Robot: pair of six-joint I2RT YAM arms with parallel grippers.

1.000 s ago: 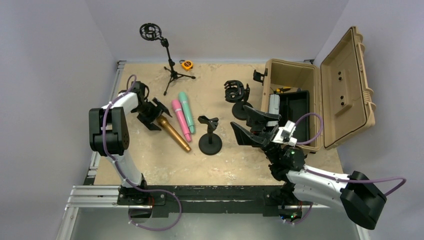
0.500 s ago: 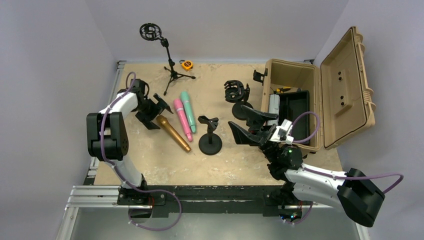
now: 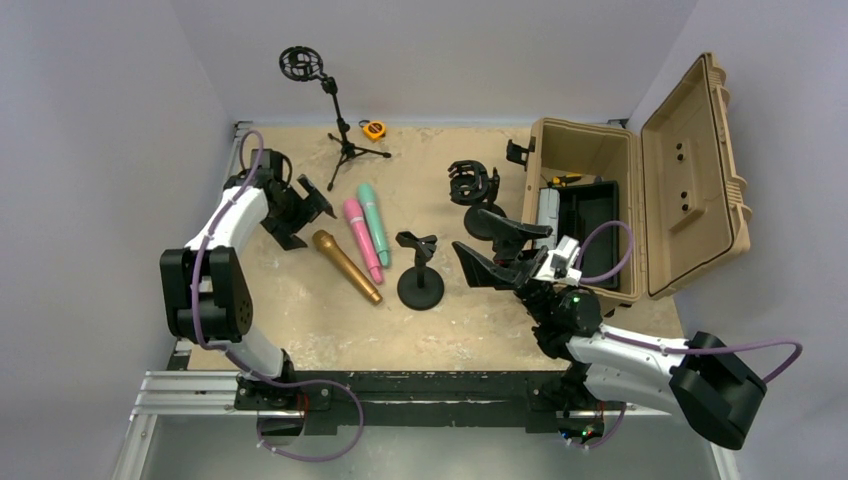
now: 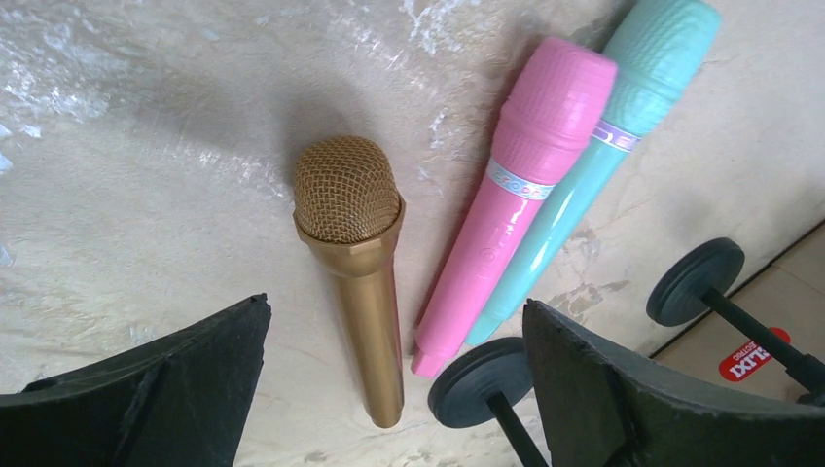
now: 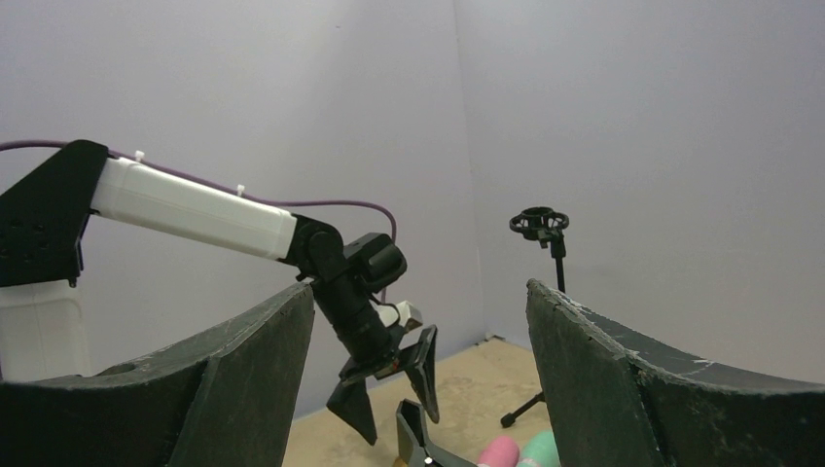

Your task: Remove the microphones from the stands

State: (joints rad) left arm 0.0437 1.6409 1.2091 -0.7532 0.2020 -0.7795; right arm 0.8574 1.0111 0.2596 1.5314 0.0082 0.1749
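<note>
A gold microphone [image 3: 345, 266] lies flat on the table beside a pink one [image 3: 362, 238] and a teal one [image 3: 374, 222]. The left wrist view looks down on the gold microphone [image 4: 355, 253]. The black round-base stand [image 3: 420, 272] has nothing in its clip; its base [image 4: 482, 381] sits near the gold handle's tail. My left gripper [image 3: 302, 215] hangs open over the table, back-left of the gold head, holding nothing. In its own view the left gripper [image 4: 394, 306] straddles the handle from above. My right gripper [image 3: 465, 229] is open in the air right of the stand, with nothing between its fingers.
A tall tripod stand [image 3: 322, 100] with a shock mount stands at the back, an orange tape measure [image 3: 374, 129] beside it. A second desk stand [image 3: 475, 190] stands near the open tan case [image 3: 640, 180] on the right.
My left gripper has opened wide and drawn back-left, away from the gold microphone, which stays lying on the table. The right arm has drifted slightly left.
</note>
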